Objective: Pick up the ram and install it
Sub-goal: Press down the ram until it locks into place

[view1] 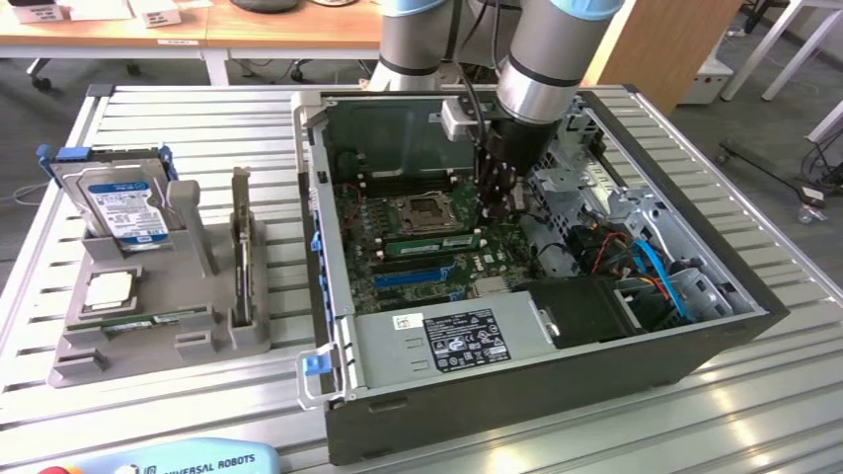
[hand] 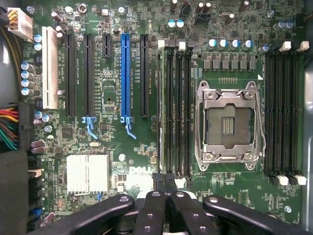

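Closed hand (hand: 165, 182) over motherboard (hand: 112, 88)

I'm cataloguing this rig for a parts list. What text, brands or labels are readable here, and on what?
"UNIVERSAL ROBOTS" on the blue pendant at the exterior view's bottom edge.
"DELL" in white on the motherboard, wrist view.
White label on the computer case's power supply: print too small to read.
Hard drive label in the grey holder: unreadable.
Silkscreen beside the blue slot: too blurred to read.

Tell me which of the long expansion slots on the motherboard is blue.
The blue slot is the one second from the memory slots, between two black slots. The others are black, except a white one at the far end.
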You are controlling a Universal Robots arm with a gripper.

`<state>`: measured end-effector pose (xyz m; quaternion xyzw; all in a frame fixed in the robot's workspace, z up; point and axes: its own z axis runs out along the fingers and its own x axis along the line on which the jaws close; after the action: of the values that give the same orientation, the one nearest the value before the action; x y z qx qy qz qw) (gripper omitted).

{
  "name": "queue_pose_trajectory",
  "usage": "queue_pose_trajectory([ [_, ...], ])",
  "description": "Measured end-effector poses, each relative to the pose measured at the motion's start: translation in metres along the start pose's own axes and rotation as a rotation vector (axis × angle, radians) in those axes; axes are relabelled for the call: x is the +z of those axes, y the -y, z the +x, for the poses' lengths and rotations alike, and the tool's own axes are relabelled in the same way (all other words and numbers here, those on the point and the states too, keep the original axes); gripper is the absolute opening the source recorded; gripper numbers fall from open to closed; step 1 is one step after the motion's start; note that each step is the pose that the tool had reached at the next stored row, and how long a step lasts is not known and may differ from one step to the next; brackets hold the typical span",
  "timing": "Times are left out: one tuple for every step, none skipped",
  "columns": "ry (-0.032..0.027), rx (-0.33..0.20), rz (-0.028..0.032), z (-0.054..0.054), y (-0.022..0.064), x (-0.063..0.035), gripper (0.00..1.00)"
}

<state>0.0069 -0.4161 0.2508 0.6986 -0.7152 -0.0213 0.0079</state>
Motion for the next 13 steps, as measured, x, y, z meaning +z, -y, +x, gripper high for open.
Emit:
queue_pose_trajectory([
  [-0.0001, 0.000, 0.0001, 0.0000, 0.0001, 0.0009, 0.10],
  [0.0000, 0.000, 0.0001, 0.0000, 0.0001, 0.0018, 0.10],
  [-0.0001, 0.000, 0.0002, 0.0001, 0.0001, 0.0027, 0.10],
  [-0.0001, 0.000, 0.0003, 0.0001, 0.0001, 0.0036, 0.10],
  [0.0001, 0.000, 0.0004, 0.0001, 0.0002, 0.0045, 0.10],
  [0.0001, 0.000, 0.0005, 0.0001, 0.0002, 0.0054, 0.10],
  [0.0002, 0.000, 0.0005, 0.0001, 0.0002, 0.0060, 0.10],
  [0.0000, 0.000, 0.0005, 0.0002, 0.0002, 0.0060, 0.10],
  [0.0000, 0.000, 0.0005, 0.0002, 0.0002, 0.0060, 0.10],
  [0.0000, 0.000, 0.0005, 0.0002, 0.0002, 0.0061, 0.10],
  [0.0000, 0.000, 0.0005, 0.0002, 0.0003, 0.0061, 0.10],
  [0.0003, 0.000, 0.0006, 0.0001, 0.0003, 0.0064, 0.10],
  [0.0007, 0.000, 0.0008, 0.0001, 0.0003, 0.0071, 0.10],
])
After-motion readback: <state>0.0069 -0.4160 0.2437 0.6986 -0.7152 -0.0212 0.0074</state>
